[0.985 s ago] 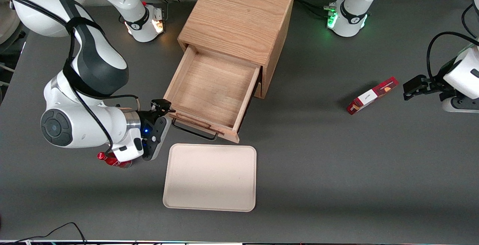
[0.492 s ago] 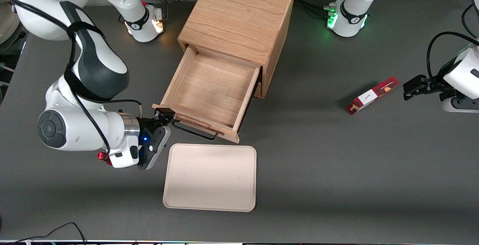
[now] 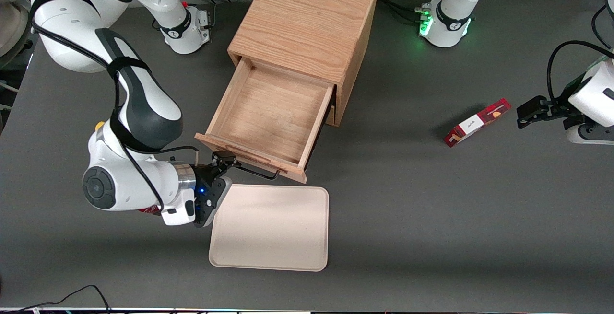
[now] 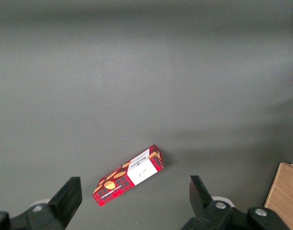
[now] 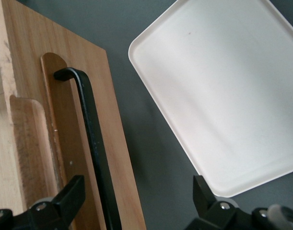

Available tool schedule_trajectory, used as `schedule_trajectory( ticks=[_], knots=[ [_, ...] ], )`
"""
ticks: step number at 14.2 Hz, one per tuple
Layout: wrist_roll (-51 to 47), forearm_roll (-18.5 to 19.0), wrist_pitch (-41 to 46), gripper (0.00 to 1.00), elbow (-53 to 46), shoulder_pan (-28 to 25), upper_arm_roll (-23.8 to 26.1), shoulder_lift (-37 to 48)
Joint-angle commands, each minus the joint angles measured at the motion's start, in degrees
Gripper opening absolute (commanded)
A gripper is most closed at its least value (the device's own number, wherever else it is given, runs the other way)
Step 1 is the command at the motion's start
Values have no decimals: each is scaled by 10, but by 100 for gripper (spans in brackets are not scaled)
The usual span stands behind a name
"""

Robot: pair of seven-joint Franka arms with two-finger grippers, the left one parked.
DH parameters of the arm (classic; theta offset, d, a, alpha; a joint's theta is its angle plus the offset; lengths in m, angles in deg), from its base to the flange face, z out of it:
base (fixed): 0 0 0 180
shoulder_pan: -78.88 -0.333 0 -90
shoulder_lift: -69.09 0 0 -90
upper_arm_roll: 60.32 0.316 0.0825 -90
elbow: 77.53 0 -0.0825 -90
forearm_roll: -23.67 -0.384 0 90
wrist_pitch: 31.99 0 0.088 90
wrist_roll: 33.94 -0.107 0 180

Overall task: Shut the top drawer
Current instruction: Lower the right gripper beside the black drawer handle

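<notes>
The top drawer (image 3: 273,108) stands pulled far out of the wooden cabinet (image 3: 307,17), and its box is empty. Its front faces the front camera and carries a black bar handle (image 3: 259,174) under a raised wooden lip. My right gripper (image 3: 225,159) is open and empty, just in front of the drawer front, at the handle's end nearer the working arm. In the right wrist view the drawer front (image 5: 115,143), the lip (image 5: 31,143) and the handle (image 5: 93,139) show. The gripper (image 5: 136,201) is spread wide, and the handle bar runs between the fingers, close to one of them.
A cream tray (image 3: 268,227) lies flat on the table just in front of the drawer, close under my wrist; it also shows in the right wrist view (image 5: 223,96). A red-and-white box (image 3: 476,122) lies toward the parked arm's end of the table, also seen from the left wrist (image 4: 129,175).
My gripper has moved from the drawer's corner at the working arm's end along the front to the handle, nearer the tray. The drawer has not moved.
</notes>
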Motion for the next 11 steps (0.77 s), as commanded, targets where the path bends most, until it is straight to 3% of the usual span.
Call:
schedule_trajectory(
  ticks=[1,11],
  knots=[
    [-7,-6,15,100,-18,-11,-6,-4],
    [-10,3,18,100,-12,-20,-7,-13]
  ],
)
